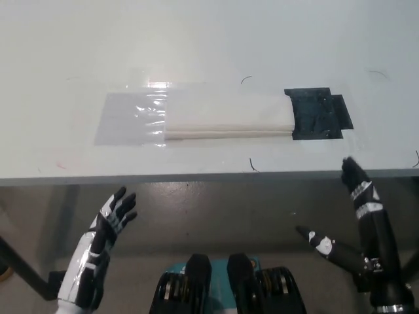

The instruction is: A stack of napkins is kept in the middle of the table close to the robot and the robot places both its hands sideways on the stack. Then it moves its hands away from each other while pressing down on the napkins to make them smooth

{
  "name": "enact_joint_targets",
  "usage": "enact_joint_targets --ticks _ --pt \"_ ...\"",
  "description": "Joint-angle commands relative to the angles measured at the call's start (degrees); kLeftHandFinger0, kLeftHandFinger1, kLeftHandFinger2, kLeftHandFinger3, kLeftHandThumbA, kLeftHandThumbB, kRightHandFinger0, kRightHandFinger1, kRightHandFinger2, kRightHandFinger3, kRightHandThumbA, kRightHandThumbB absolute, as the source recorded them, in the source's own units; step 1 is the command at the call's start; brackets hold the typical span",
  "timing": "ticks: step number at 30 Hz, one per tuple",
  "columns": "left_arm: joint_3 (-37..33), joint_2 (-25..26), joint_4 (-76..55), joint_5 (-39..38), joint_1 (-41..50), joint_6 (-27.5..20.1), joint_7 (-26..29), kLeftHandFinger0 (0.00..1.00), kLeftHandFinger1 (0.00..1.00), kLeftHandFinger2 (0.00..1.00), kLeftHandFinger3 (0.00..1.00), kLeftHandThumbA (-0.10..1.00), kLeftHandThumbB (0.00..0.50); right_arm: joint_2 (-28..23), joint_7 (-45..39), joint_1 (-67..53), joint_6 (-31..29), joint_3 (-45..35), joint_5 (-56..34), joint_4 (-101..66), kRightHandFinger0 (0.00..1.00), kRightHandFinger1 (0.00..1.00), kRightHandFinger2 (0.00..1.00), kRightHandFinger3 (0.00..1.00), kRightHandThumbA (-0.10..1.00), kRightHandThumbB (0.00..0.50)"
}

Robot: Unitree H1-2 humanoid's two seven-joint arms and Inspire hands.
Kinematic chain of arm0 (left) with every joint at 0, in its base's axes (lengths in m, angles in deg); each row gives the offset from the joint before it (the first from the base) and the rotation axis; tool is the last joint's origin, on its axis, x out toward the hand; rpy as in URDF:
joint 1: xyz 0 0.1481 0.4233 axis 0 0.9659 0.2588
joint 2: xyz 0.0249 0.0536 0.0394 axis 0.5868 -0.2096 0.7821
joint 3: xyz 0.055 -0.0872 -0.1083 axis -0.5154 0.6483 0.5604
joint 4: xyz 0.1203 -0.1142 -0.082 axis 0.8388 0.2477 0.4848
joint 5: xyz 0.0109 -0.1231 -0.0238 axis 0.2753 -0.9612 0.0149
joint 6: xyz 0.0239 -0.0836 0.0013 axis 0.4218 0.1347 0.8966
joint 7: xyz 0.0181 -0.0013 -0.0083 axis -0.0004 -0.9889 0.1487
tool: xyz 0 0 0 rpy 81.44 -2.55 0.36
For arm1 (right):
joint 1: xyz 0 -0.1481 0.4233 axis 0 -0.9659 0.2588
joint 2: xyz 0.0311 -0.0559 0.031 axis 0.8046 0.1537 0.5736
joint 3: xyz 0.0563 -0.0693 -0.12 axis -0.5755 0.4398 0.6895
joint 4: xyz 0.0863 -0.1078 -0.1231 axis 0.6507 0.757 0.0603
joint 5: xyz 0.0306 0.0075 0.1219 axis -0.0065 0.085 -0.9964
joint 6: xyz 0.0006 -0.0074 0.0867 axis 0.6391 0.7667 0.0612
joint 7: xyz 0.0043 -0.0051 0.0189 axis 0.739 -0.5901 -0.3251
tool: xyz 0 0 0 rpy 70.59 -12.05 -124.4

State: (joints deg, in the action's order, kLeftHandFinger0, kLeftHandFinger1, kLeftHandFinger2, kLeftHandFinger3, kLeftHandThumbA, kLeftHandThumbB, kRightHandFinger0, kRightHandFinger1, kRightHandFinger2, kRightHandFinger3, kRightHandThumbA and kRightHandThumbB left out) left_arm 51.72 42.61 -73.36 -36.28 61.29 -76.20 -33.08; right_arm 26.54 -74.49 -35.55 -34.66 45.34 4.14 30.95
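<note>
Napkin stack [226, 118]: lies flat at the centre of the frame, on the pale bench [196, 39], near its front edge; long side runs left to right.
Wrapping: a clear plastic sleeve [134, 120] extends from the stack's left end; a dark patch [317, 114] sits under or against its right end.
Handling, judged: light, soft and compressible paper; layers likely to slide over one another, and the glossy film looks slippery.
Contact, judged: no grip is called for; palms set edge-on at the middle of the white top face, then drawn outward under steady downward pressure.
Left hand [112, 219]: white, lower left of frame, below the bench edge, touching nothing; fingers spread and empty.
Right hand [357, 180]: black, lower right, at the bench edge, well apart from the stack; fingers extended, holding nothing.
Hard to make out: number of napkins; whether the film covers the stack's top; what the dark patch is; faint marks on the bench surface.
</note>
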Motion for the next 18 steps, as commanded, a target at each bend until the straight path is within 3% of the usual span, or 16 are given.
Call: enact_joint_targets --ticks 1,3,5,6,12,18 --pt "-0.5 1.2 -5.8 -1.7 -6.3 -4.6 -2.2 1.00 1.00 1.00 1.00 1.00 0.296 -0.6 -2.5 5.8 5.8 1.1 -3.2 -8.9 1.00 1.00 1.00 1.00 1.00 0.290" --pt "0.0 1.2 -6.3 -3.3 -11.6 -4.1 -2.4 1.00 1.00 1.00 1.00 1.00 0.312 -0.3 -2.7 10.5 9.7 1.2 -4.4 -10.3 1.00 1.00 1.00 1.00 1.00 0.308" --pt "0.5 0.3 -7.1 -4.7 -16.6 0.3 -1.3 1.00 1.00 1.00 1.00 1.00 0.378 0.4 -2.4 15.5 11.6 1.1 -4.2 -9.8 1.00 1.00 1.00 1.00 1.00 0.319" --pt "0.5 0.1 -7.1 -5.3 -17.7 1.3 -1.2 1.00 1.00 1.00 1.00 1.00 0.385 0.7 -2.4 16.6 12.0 1.0 -4.6 -9.6 1.00 1.00 1.00 1.00 1.00 0.320" --pt "1.9 -2.5 0.5 -4.9 -31.0 4.1 0.6 1.00 1.00 1.00 1.00 1.00 0.387 3.6 -0.7 28.4 17.2 -0.1 -6.7 -5.6 1.00 1.00 1.00 1.00 1.00 0.284" --pt "3.5 -6.0 13.0 -3.7 -41.1 2.2 2.8 1.00 1.00 1.00 1.00 1.00 0.362 6.9 0.0 37.1 13.4 -2.0 -8.7 6.0 1.00 1.00 1.00 1.00 1.00 0.235"
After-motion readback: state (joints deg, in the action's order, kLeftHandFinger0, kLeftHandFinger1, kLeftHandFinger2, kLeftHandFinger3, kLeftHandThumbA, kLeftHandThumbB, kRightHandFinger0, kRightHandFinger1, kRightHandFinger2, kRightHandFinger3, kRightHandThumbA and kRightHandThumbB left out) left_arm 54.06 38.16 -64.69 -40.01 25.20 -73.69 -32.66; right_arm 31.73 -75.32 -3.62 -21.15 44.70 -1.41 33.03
